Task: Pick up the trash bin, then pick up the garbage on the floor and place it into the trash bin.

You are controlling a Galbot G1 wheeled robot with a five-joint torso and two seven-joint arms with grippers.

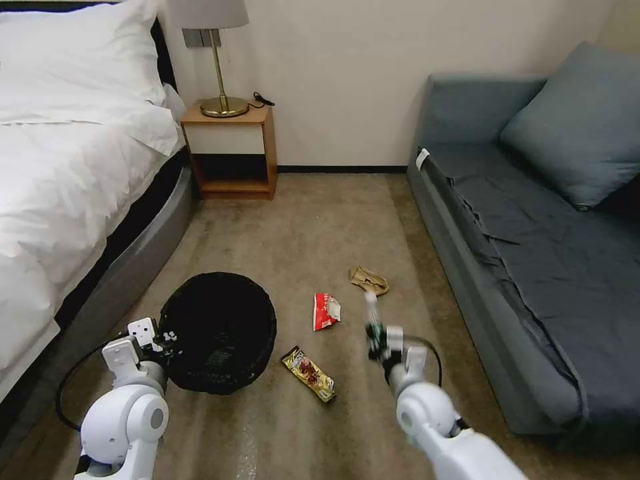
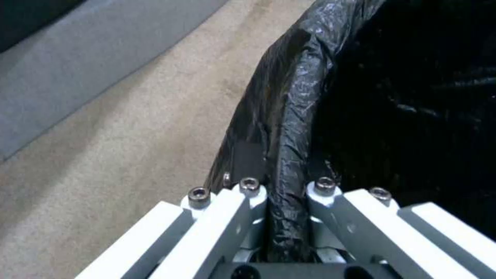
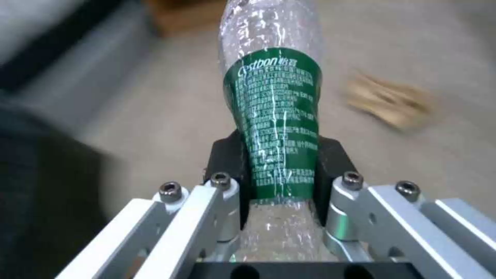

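The round black mesh trash bin (image 1: 223, 333) with its black liner sits tilted at lower left, and my left gripper (image 1: 162, 339) is shut on its rim (image 2: 286, 128). My right gripper (image 1: 375, 340) is shut on a clear bottle with a green label (image 3: 274, 128), holding it off the carpet to the right of the bin. More garbage lies on the floor: a red-white snack packet (image 1: 326, 311), a long yellow-brown candy wrapper (image 1: 309, 374) and crumpled tan paper (image 1: 369, 280), which is also blurred beyond the bottle (image 3: 390, 100).
A white bed (image 1: 67, 173) runs along the left and a grey sofa (image 1: 533, 267) along the right. A wooden nightstand (image 1: 231, 152) with a brass lamp stands at the far wall. Open carpet lies between them.
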